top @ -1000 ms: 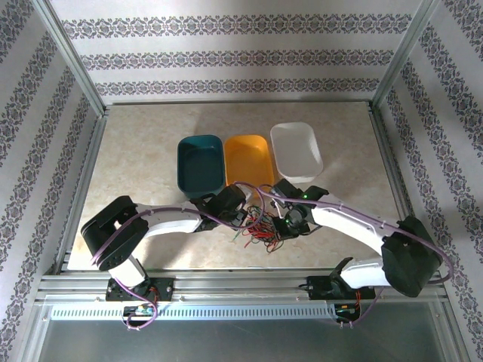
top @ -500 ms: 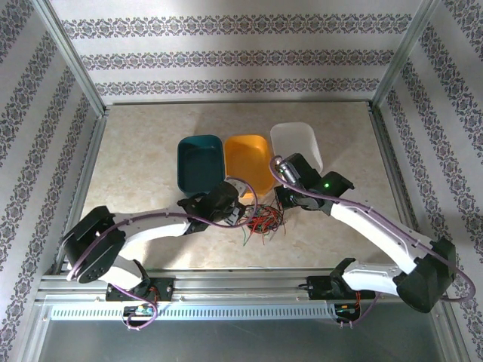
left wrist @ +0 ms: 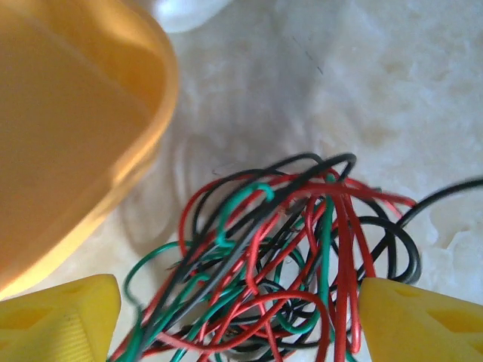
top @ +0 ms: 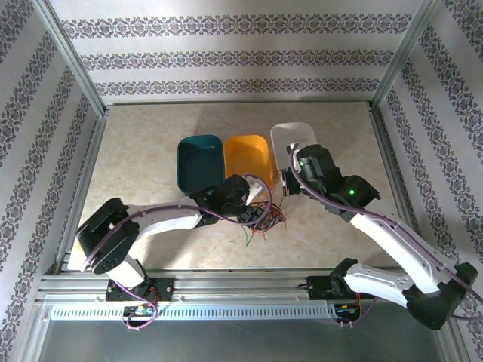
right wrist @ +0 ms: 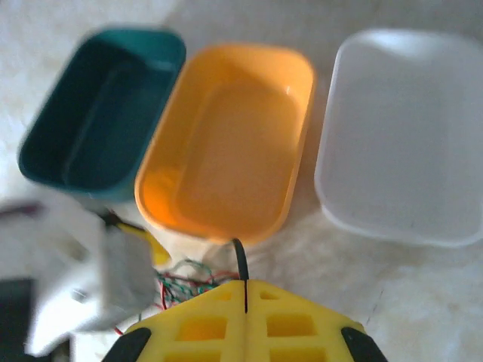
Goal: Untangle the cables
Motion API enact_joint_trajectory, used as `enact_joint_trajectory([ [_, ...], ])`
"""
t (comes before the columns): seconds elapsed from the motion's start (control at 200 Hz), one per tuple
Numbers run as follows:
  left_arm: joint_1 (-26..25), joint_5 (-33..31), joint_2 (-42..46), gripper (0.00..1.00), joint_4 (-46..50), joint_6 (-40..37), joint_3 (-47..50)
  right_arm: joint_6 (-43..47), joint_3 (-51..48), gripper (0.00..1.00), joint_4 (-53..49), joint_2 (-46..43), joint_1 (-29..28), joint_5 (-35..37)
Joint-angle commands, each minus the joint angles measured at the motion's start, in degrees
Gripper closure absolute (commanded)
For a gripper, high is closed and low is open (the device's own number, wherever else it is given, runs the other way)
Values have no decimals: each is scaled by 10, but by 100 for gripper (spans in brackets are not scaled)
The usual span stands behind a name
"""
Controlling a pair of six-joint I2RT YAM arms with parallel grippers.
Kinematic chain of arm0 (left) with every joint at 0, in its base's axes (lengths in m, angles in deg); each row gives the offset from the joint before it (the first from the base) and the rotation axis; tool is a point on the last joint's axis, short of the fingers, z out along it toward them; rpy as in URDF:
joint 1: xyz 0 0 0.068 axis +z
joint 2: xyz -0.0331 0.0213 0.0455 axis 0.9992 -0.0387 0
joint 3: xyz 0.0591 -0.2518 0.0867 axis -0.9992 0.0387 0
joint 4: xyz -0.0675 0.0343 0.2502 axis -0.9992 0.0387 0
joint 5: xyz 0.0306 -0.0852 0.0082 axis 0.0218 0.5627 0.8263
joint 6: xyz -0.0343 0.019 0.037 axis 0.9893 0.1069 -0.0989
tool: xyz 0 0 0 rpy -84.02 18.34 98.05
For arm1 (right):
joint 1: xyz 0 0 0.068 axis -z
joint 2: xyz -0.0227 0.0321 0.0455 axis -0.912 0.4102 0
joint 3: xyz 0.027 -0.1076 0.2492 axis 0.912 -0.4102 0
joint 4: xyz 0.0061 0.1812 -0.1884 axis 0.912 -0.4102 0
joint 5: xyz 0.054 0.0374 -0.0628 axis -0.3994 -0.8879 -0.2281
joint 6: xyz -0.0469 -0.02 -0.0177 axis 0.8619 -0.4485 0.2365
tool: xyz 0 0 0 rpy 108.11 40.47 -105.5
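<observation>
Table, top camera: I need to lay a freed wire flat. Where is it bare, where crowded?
Bare: the table left of the teal bin, the strip behind the three bins, and the corner right of the white bin. Crowded: in front of the orange bin, where the cables lie under the left gripper, the right gripper close by.

**Cables**: thin strands in smooth, glossy plastic sheathing; red, green, black.
**Bins:** smooth moulded plastic with a soft sheen. Teal bin, orange bin, white bin.
**Surface**: marbled beige, stone-look, matt.
**Left end effector** and **right end effector**: yellow plastic, matt. The left one's fingers are finely ribbed.
**Frame rails**: pale brushed metal.
</observation>
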Motion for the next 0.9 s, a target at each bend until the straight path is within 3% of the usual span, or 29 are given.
enact_joint_trajectory([
  [0.0,-13,13,-40,20,-15,-24,-26,3,35,100,37,-27,13,28],
  [0.275,-13,4,-78,25,-23,-32,-24,15,91,100,54,-58,42,120],
  [0.37,-13,-7,-84,39,-33,-27,-11,12,98,100,78,-73,69,117],
  [0.52,-13,-26,-91,74,-38,-28,1,11,111,100,100,-83,104,108],
  [0.61,-13,-28,-90,88,-38,-26,9,22,127,100,109,-82,124,113],
  [0.775,-13,-35,-75,99,-31,-22,26,37,165,100,131,-76,171,122],
  [0.895,-13,-32,-61,99,-28,-16,45,38,205,100,131,-58,214,108],
])
